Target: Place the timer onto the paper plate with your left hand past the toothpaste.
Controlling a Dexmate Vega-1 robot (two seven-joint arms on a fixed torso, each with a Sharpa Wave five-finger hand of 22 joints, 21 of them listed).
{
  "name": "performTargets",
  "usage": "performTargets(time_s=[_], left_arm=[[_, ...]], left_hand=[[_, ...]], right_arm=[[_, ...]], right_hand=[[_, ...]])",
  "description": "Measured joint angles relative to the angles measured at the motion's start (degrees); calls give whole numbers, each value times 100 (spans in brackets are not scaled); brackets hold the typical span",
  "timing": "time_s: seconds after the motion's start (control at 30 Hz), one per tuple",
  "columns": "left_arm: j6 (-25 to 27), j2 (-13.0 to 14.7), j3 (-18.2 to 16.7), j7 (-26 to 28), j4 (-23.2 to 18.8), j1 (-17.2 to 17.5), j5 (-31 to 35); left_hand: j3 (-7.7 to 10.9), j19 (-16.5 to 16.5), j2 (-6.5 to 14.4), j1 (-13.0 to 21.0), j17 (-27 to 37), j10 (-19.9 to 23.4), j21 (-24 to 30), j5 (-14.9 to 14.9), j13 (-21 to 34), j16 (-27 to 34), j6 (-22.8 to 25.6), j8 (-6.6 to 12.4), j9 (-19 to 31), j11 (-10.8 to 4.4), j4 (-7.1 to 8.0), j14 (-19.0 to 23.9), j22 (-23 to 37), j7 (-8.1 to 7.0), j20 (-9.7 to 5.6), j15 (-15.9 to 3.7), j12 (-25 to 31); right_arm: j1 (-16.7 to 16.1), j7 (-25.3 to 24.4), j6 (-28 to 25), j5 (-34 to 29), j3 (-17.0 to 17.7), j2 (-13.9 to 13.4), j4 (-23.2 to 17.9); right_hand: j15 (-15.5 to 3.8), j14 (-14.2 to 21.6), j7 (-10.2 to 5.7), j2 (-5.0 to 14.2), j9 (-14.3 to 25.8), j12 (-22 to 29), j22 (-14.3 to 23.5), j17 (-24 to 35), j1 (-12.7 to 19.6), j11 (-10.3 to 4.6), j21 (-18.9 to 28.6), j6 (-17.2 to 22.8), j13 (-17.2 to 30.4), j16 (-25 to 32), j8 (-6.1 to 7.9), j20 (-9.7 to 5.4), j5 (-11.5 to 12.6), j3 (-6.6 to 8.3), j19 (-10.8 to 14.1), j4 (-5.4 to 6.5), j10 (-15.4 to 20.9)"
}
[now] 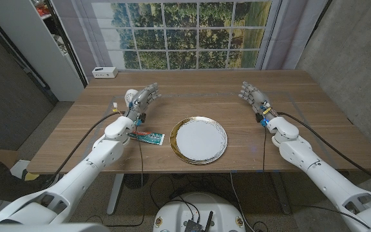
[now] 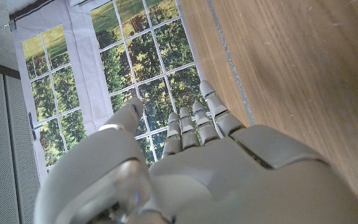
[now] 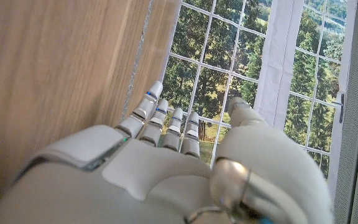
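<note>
My left hand [image 1: 143, 98] hovers with fingers apart, holding nothing — the white timer [image 1: 129, 95] sits just beside it, on the side away from the paper plate [image 1: 198, 140]; the toothpaste [image 1: 148, 136] lies left of the plate. My right hand [image 1: 255, 97] is spread too, well apart.

The surface [image 1: 314, 129] is matt wood with a visible grain. The plate [image 1: 198, 140] looks like white paper with a shiny gold rim. Both hands, left [image 1: 143, 98] and right [image 1: 255, 96], have smooth, pale grey plastic shells with a slight sheen
</note>
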Motion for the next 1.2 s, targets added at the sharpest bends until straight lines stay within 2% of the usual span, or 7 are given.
performTargets(time_s=[0.2,0.5,0.7,0.73,1.0,1.07,1.2], left_arm=[[168,250,11,105,-312,30,216],[708,1051,-60,357,-1154,101,864],[1052,1521,-140,462,-1610,113,1218],[1188,1666,-159,485,-1744,109,1351],[2035,2280,-146,480,-2381,-104,2018],[2300,2353,-121,425,-2465,-150,2203],[2866,2693,59,255,-2878,-413,2620]], left_hand=[[-116,-77,-90,90,27,128,-100,0,72,40,103,0,26,-67,-144,80,6,-102,-13,-80,68],[-243,-220,-208,209,72,208,-234,0,174,62,217,1,53,-145,-318,100,27,-216,50,-100,126],[-339,-261,-267,326,156,336,-335,0,287,150,488,115,104,-219,-414,140,26,-282,91,-141,206],[-355,-261,-273,333,159,339,-356,0,303,150,506,125,106,-218,-428,140,27,-300,91,-141,216],[-536,-393,-425,482,212,316,-485,0,414,150,585,159,160,-298,-465,65,26,-319,143,-132,216],[-571,-393,-450,504,212,286,-501,0,440,151,585,159,178,-328,-466,65,26,-319,143,-132,216],[-672,-393,-631,613,239,307,-566,22,512,195,663,201,193,-351,-473,40,26,-397,143,-167,262]], right_arm=[[-65,58,9,60,18,-28,-60],[-155,73,9,64,20,-85,-215],[-211,40,-27,60,18,-116,-320],[-220,36,-35,59,15,-123,-339],[-254,8,-135,45,-11,-171,-465],[-255,8,-152,42,-22,-184,-497],[-255,8,-237,36,-38,-213,-549]], right_hand=[[0,0,0,2,-16,0,0,-17,2,26,0,0,-14,0,0,0,0,0,0,0,34],[-8,53,0,2,-44,43,0,-70,2,55,-31,0,-69,44,0,-13,0,-26,13,-25,67],[1,61,0,2,-69,43,-1,-120,2,86,-69,0,-96,44,0,-17,21,-50,18,-48,98],[1,61,12,2,-69,43,-1,-123,2,86,-69,-13,-96,44,0,3,21,-49,39,-48,98],[5,126,20,19,-96,43,-1,-167,-14,128,-119,-21,-133,78,0,12,21,-66,48,-65,139],[-14,159,20,33,-98,84,-1,-176,-28,157,-118,-21,-149,78,0,-9,21,-66,70,-65,169],[-2,171,20,33,-123,88,-1,-202,-28,158,-151,-21,-149,99,0,-17,21,-66,78,-64,169]])
